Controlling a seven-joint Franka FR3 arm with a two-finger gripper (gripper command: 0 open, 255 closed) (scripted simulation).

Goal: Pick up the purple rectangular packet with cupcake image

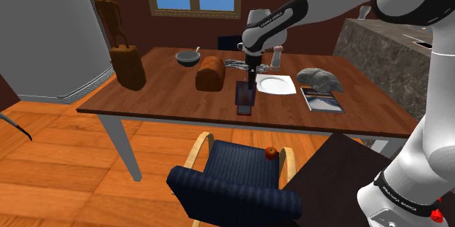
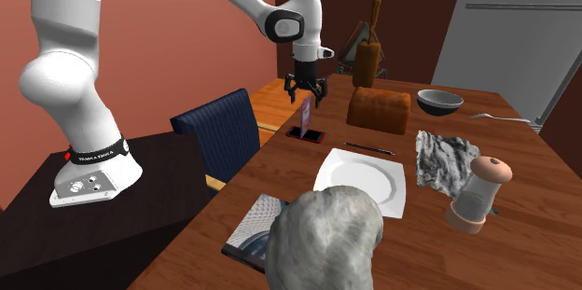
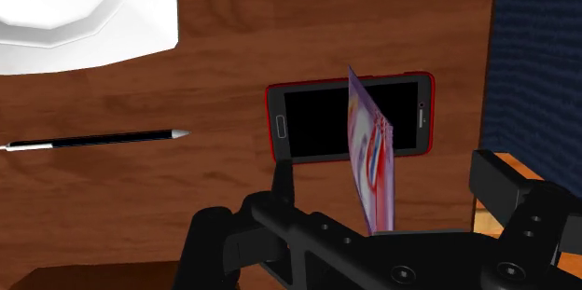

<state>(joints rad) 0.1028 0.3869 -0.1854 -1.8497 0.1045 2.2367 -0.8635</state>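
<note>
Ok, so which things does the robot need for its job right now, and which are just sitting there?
For the job:
- purple packet, upright between the fingers, not clasped
- gripper, open

Just lying about:
- red-edged phone
- pen
- white plate
- bread loaf
- bowl
- grinder

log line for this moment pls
tool: open, astride packet | packet: upright, untouched, over phone | grasp: not yet
</note>
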